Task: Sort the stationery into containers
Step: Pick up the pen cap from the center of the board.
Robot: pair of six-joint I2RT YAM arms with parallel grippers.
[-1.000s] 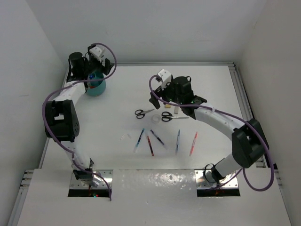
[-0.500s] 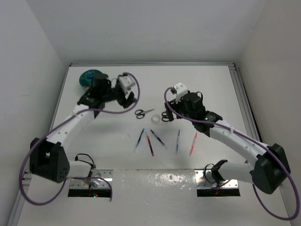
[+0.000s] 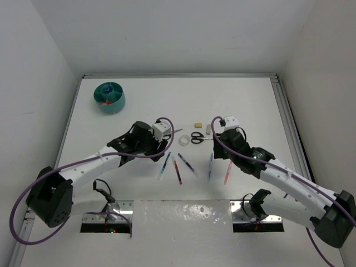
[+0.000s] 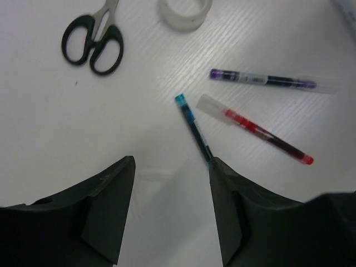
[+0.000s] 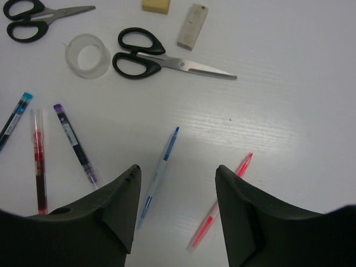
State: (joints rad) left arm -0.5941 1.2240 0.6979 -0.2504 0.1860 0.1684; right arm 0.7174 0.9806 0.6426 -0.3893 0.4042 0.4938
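Your left claw is partly open and holds nothing. In its own camera the two dark fingers stick up from the bottom of the frame, with bare table between them. The teal-tipped pen lies just above the right-hand finger. Its lower end comes very close to that fingertip, and you cannot tell if they touch. To its right lies the red pen, and higher up the purple pen. The scissors are at the upper left, and the tape roll is at the top edge.

Your right claw is partly open too, and it is empty. In its camera the blue pen and the pink pen lie flat on the table in the gap between the fingers. The pink one is close to the right-hand finger. The second scissors lie near the top middle. The beige eraser and the small white piece are just above them.

From above, the teal organiser sits at the upper left, well apart from both claws and from the pens in the middle. Something blue shows inside it.
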